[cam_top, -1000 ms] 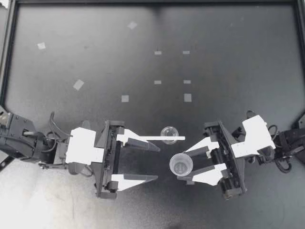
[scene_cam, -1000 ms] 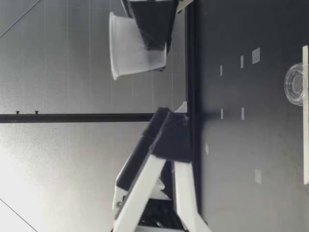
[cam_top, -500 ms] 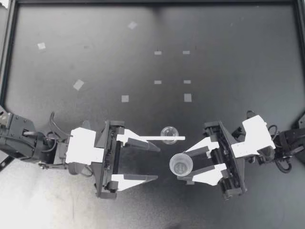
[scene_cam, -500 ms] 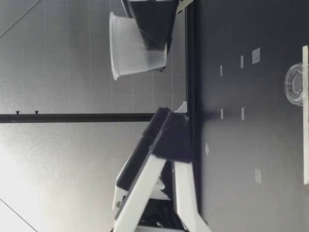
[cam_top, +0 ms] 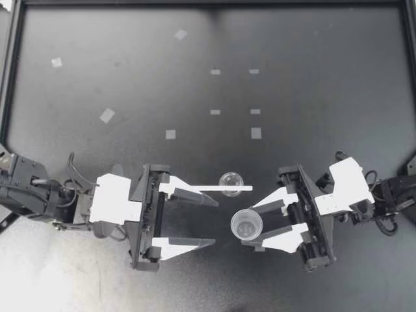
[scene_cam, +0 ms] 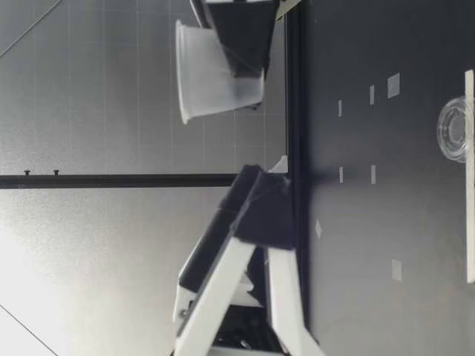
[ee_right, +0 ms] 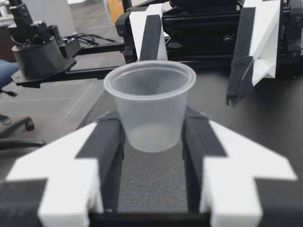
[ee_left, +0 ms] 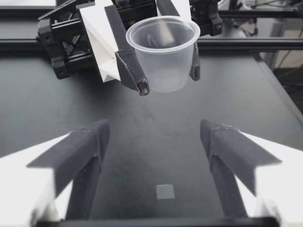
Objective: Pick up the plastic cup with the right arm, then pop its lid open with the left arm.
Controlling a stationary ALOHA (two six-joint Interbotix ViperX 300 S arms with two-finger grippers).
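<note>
My right gripper (cam_top: 251,225) is shut on a clear plastic cup (cam_top: 247,224), held upright above the table. The right wrist view shows the cup (ee_right: 150,104) pinched between both dark pads (ee_right: 108,142). My left gripper (cam_top: 214,222) faces it, open and holding nothing, its tips a little short of the cup. In the left wrist view the cup (ee_left: 163,52) hangs ahead of the left fingers (ee_left: 85,146) and higher than them. The low view shows the cup (scene_cam: 215,70) well above the table. A small clear round lid (cam_top: 230,182) lies on the black table beside a thin white strip (cam_top: 224,188).
Small pieces of tape (cam_top: 256,132) dot the black table (cam_top: 312,78), with one square (ee_left: 165,191) under my left gripper. A black frame rail (cam_top: 6,78) runs along the table's edges. The lid (scene_cam: 454,130) and strip (scene_cam: 469,178) lie near the low camera.
The cup in my right gripper has sunk very slightly toward the table. My left arm has not moved.
</note>
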